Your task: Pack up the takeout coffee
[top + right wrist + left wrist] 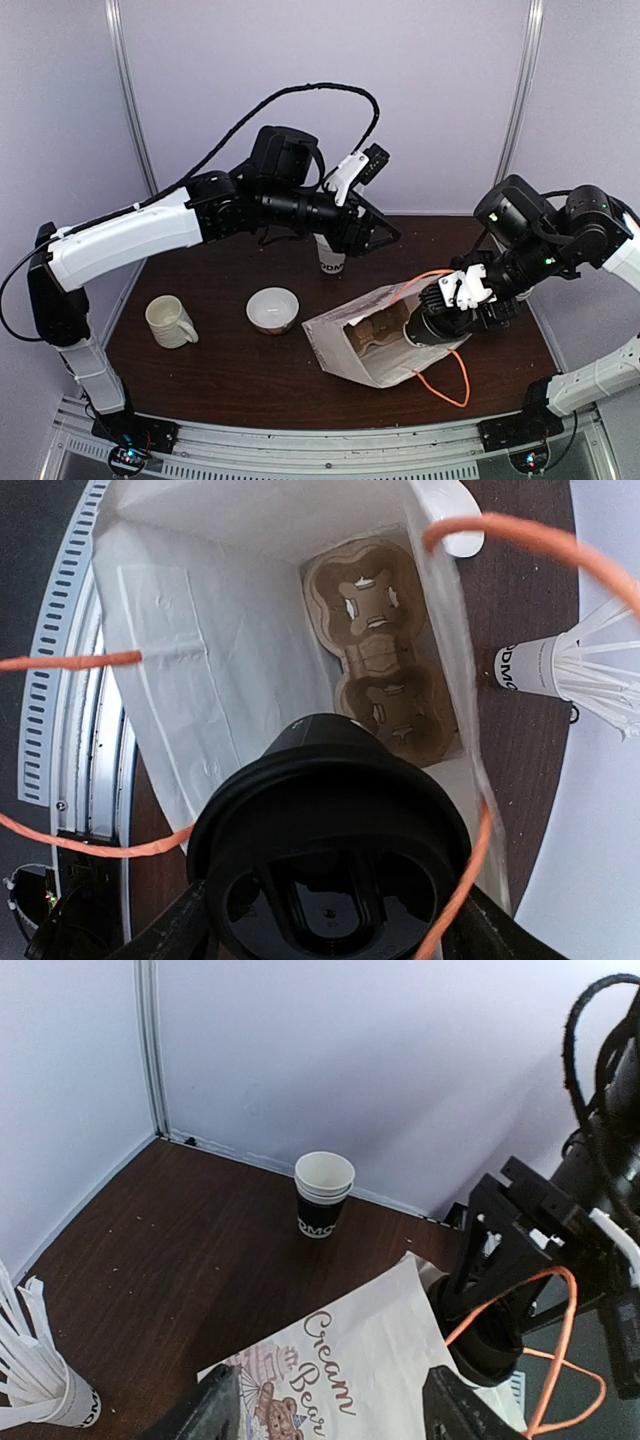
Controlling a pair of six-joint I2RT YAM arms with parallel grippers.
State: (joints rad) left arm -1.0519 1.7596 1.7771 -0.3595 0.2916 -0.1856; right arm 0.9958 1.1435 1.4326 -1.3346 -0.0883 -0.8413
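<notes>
Takeout coffee (330, 880) sits right under my right wrist cam, black lid up. My right fingers (440, 315) are clamped on its sides and hold it at the mouth of the bag (345, 355).

- Bag: white paper, lying on its side on the bench (220, 375), mouth towards my right arm. One orange handle (450, 385) loops out in front of the mouth, the other arches over the cup.
- Brown cup carrier (380, 670) lies flat deep inside the bag, beyond the coffee. Its slots look unfilled.
- Left fingers (380, 235) hang above the back of the bag, spread wide, nothing between them.
- White cup of stirrer sticks (535, 665) stands just behind the bag.
- An open black cup (323, 1200) with no lid stands to the right of the bag, near the right wall.
- White bowl (272, 308) is just left of the bag. Cream mug (168, 322) is further left, well apart from it.
</notes>
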